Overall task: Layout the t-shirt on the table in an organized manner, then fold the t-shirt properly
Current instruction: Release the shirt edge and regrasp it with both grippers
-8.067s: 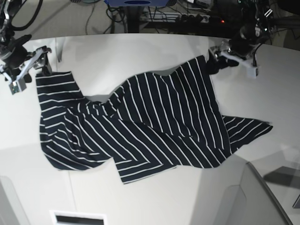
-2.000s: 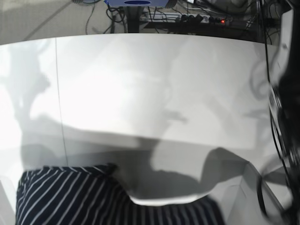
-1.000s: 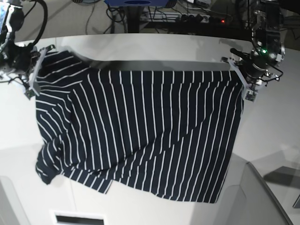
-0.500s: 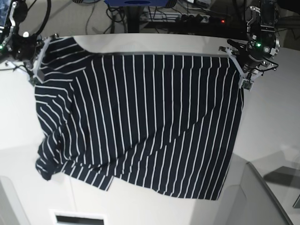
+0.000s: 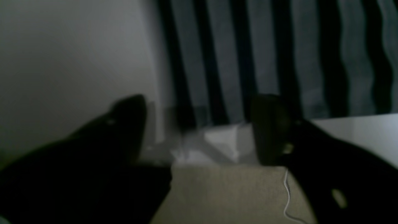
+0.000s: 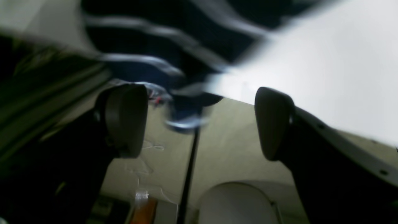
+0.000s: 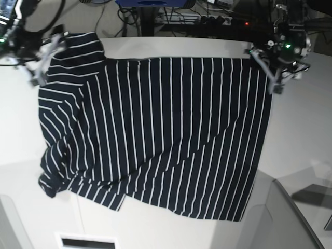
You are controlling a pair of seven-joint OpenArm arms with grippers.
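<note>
The t-shirt (image 7: 155,135) lies spread across most of the surface (image 7: 301,135), its far hem running along the far edge and its near hem close to the near edge. Both hands stand at the far corners of the cloth. The left hand (image 5: 199,130) is spread, its fingers (image 5: 270,127) well apart with the shirt's corner just beyond them and nothing pinched. The right hand (image 6: 199,121) is spread too, striped cloth blurred just past its tips and not clamped.

The main risk, as I judge it, lies at the near edge on the right hand's side: there the sleeve area is bunched and rumpled, so a fold made now would lock in creases. The far corner on the same side also reaches the surface's far edge and could slide off if dragged outward. An open fingertip may snag loose fabric when pulling away.

Beyond the far edge sit cables and a power strip (image 7: 207,21), clear of the cloth. Nothing else rests on the surface to obstruct folding.
</note>
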